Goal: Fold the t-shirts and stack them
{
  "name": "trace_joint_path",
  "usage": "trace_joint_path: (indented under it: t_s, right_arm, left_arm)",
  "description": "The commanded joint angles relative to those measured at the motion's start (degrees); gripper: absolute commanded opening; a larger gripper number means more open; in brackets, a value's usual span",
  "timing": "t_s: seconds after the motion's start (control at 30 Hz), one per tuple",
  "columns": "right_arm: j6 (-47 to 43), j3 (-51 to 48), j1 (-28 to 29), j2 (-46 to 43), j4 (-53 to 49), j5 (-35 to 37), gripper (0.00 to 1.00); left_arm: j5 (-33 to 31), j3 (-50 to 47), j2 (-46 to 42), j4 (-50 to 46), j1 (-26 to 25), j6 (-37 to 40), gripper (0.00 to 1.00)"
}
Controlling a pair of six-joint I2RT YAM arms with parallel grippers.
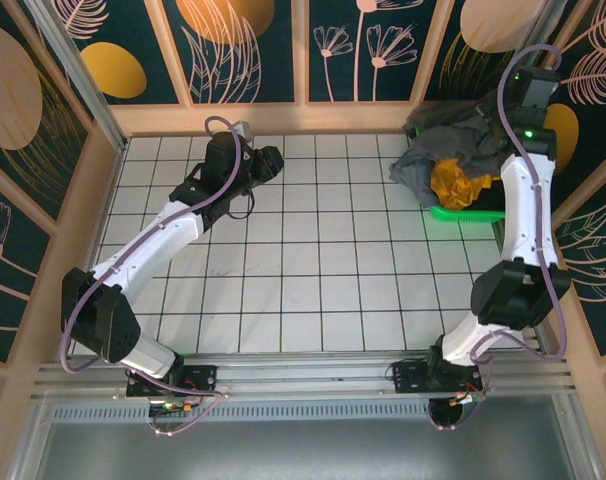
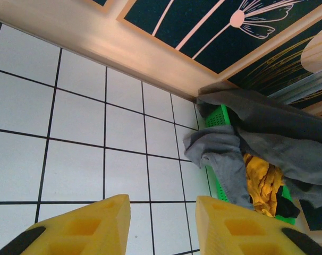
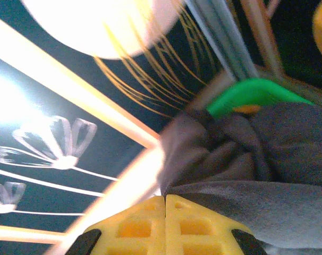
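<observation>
The t-shirts lie heaped in and over a green basket (image 1: 463,212) at the back right. A large charcoal-grey one (image 1: 453,125) lies on top, a mustard-yellow one (image 1: 458,180) shows in the middle, and a lighter grey one (image 1: 411,170) hangs over the left rim. My right gripper (image 3: 165,197) is shut, its tips meeting at a fold of the charcoal-grey shirt (image 3: 256,159). My left gripper (image 1: 273,160) hovers over the tiles at the back, left of the pile. In the left wrist view its fingers (image 2: 163,212) stand apart with nothing between them.
The left wrist view has the lighter grey shirt (image 2: 219,154), the mustard one (image 2: 259,180) and a scrap of black cloth (image 2: 282,204) spilling from the basket (image 2: 220,117). A wooden rail and patterned walls (image 1: 263,115) close the white tiled table (image 1: 313,270) at back and sides.
</observation>
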Motion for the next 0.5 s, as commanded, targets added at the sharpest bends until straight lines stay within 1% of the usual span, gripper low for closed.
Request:
trace_joint_path:
  t_s: [0.0, 0.1, 0.17, 0.23, 0.37, 0.47]
  right_arm:
    - [0.63, 2.57, 0.57, -2.61, 10.15, -5.53, 0.0]
    - [-0.36, 4.63, 2.35, -4.38, 17.7, -10.94, 0.0]
    - [-0.57, 7.9, 4.16, -4.39, 20.65, -13.65, 0.0]
    - [-1.5, 11.94, 7.04, -4.05, 22.06, -14.14, 0.0]
    - [-4.41, 19.0, 15.78, -2.49, 22.02, -12.03, 0.0]
    - [-7.51, 20.03, 25.74, -1.14, 20.01, -8.8, 0.0]
  left_arm:
    - [0.08, 0.61, -0.65, -0.03, -0.14, 1.24, 0.37]
    - [-1.01, 0.44, -0.97, -0.65, -0.14, 1.4, 0.37]
    - [-2.23, 0.52, -1.26, -1.41, -0.14, 1.47, 0.36]
    - [-3.74, 0.44, -1.78, -2.39, -0.14, 1.63, 0.36]
    - [-10.18, 0.17, -3.72, -5.8, -0.14, 1.4, 0.38]
    - [-18.1, 0.56, -5.78, -10.16, -0.14, 0.26, 0.38]
